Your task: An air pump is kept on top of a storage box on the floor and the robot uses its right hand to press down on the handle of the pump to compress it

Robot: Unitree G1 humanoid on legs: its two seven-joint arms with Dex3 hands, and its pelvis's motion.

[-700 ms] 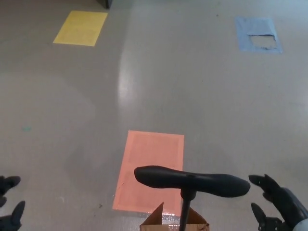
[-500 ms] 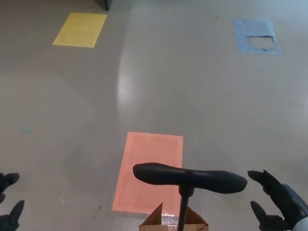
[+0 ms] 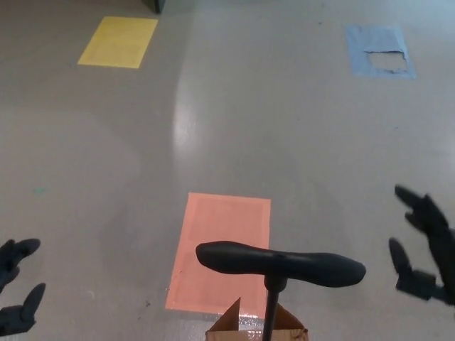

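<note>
The air pump's black T-handle (image 3: 281, 261) runs across the bottom middle of the head view, raised on its thin black shaft (image 3: 271, 309). Below it a corner of the brown cardboard storage box (image 3: 257, 329) shows at the picture's bottom edge. My right hand (image 3: 425, 245) hangs at the far right, open with fingers spread, well to the right of the handle's end and a little above it, touching nothing. My left hand (image 3: 18, 284) sits at the bottom left edge, open and empty, far from the pump.
Grey floor with coloured patches: an orange rectangle (image 3: 220, 250) just behind the pump, a yellow one (image 3: 119, 41) at the far left, a torn blue one (image 3: 378, 51) at the far right. A dark object's corner (image 3: 158, 5) shows at the top edge.
My right hand has risen and moved right, away from the handle's end. My left hand has lifted slightly. The pump handle has stayed put.
</note>
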